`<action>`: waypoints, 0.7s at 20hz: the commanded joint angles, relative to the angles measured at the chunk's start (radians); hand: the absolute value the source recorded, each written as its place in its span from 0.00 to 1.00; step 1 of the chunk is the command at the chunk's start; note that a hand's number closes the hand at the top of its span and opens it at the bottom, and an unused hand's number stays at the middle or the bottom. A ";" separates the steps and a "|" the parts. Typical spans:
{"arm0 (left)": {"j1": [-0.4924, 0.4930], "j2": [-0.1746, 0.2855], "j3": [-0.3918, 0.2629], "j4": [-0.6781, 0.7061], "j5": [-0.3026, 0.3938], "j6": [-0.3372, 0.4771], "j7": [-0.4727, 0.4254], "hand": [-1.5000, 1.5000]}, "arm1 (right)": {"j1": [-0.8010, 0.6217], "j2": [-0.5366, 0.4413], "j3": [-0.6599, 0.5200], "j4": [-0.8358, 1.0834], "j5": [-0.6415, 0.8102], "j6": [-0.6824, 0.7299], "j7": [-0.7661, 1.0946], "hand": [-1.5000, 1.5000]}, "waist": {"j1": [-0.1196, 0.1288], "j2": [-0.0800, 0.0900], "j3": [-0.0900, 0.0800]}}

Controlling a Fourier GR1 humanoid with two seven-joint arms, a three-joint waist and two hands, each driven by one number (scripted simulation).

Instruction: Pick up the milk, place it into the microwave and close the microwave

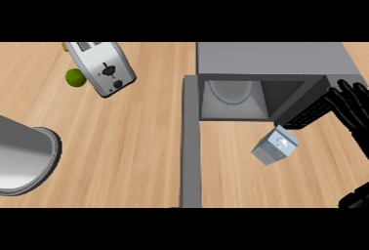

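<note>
The milk (pixel 275 145), a small grey-white carton with a round cap, stands tilted on the wooden counter just in front of the microwave's opening. The microwave (pixel 274 57) sits at the back right with its cavity showing a pale turntable (pixel 231 90). Its door (pixel 191 141) is swung fully open and runs as a grey strip toward the front edge. My right hand (pixel 349 105) is at the right edge, fingers straight and spread, beside the microwave's right front corner. It is up and to the right of the milk, apart from it and holding nothing. My left hand does not show.
A silver toaster (pixel 105 67) lies at the back left with a lime (pixel 75 77) beside it. A large grey metal pot (pixel 22 161) fills the left edge. A dark part of my right arm (pixel 355 199) shows at the lower right.
</note>
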 commanded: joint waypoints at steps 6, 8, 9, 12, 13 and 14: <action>0.130 -0.051 0.079 -0.060 0.085 -0.111 -0.005 0.00 | -0.034 0.060 0.019 0.299 0.354 -0.026 -0.263 0.00 | 0.010 0.002 0.001; 0.108 -0.028 0.086 -0.062 0.115 -0.095 0.017 0.00 | -0.014 0.039 0.002 0.419 0.406 0.009 -0.385 0.00 | 0.010 0.004 0.002; 0.108 0.027 0.147 -0.058 0.189 -0.083 0.047 0.00 | 0.002 0.064 0.033 0.408 0.427 -0.005 -0.396 0.00 | 0.006 0.002 0.001; 0.191 -0.003 0.192 -0.099 0.222 -0.150 0.031 0.00 | -0.008 0.077 0.057 0.462 0.481 -0.047 -0.424 0.00 | 0.010 -0.001 0.001; 0.136 -0.013 0.166 -0.037 0.192 -0.136 0.026 0.00 | -0.070 0.020 0.010 0.607 0.493 -0.020 -0.509 0.00 | 0.007 0.003 0.001; 0.146 -0.037 0.155 -0.026 0.154 -0.161 0.012 0.00 | -0.056 0.052 0.047 0.644 0.564 -0.062 -0.583 0.00 | 0.009 0.003 0.001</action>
